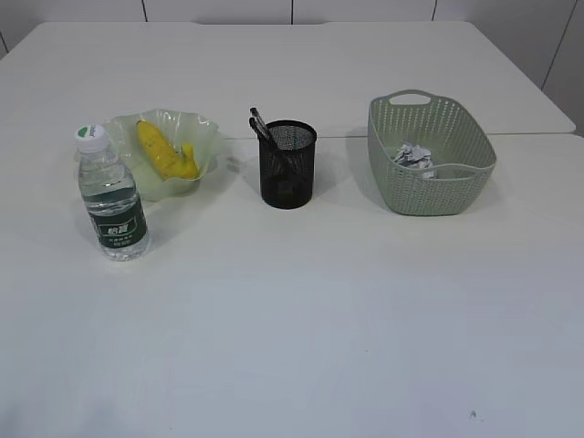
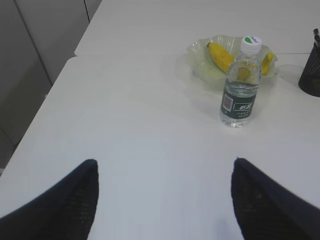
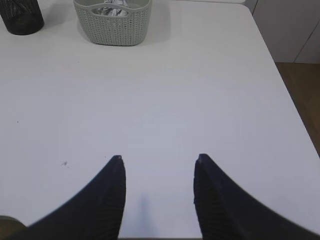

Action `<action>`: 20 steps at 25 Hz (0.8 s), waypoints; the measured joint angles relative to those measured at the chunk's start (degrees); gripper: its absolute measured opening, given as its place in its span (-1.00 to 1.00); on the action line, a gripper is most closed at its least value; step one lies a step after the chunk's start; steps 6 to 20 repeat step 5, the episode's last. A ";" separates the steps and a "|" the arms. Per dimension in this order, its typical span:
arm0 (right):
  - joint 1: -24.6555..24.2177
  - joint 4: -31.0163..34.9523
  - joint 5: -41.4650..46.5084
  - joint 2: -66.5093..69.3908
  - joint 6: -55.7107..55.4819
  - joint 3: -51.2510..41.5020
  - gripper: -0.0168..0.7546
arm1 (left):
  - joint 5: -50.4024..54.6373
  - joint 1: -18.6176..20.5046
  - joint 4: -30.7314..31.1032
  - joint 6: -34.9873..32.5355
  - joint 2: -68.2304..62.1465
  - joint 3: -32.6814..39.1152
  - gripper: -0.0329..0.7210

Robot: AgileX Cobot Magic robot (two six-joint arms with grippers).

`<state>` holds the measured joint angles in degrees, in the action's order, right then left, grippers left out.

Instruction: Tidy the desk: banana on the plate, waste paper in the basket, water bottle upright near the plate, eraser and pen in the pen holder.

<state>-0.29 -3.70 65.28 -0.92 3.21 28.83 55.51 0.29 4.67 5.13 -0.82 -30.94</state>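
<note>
Both arms are pulled back off the work, out of the exterior shot. The left gripper (image 2: 165, 170) hangs over bare table (image 1: 301, 319), fingers spread wide, nothing between them. The right gripper (image 3: 159, 165) hovers low, jaws parted, empty too. The banana (image 1: 164, 151) lies in the plate (image 1: 205, 128), the bottle (image 1: 111, 193) stands upright just beside it, pens (image 1: 260, 126) sit in the holder (image 1: 287, 164), crumpled paper (image 1: 415, 158) is in the basket (image 1: 456, 128); the eraser can't be made out

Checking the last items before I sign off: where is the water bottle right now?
In the exterior view the water bottle stands upright at the left of the table, just in front of the plate holding the banana, left of the pen holder.
</note>
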 joint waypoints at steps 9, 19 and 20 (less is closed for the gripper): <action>0.00 0.00 0.00 0.00 0.00 0.00 -0.08 | 0.00 0.00 0.34 0.03 0.00 0.00 0.65; 0.00 0.00 0.00 0.00 0.00 0.00 -0.08 | 0.00 0.00 0.34 0.03 0.00 0.00 0.65; 0.00 0.00 0.00 0.00 0.00 0.00 -0.08 | 0.00 0.00 0.34 0.03 0.00 0.00 0.65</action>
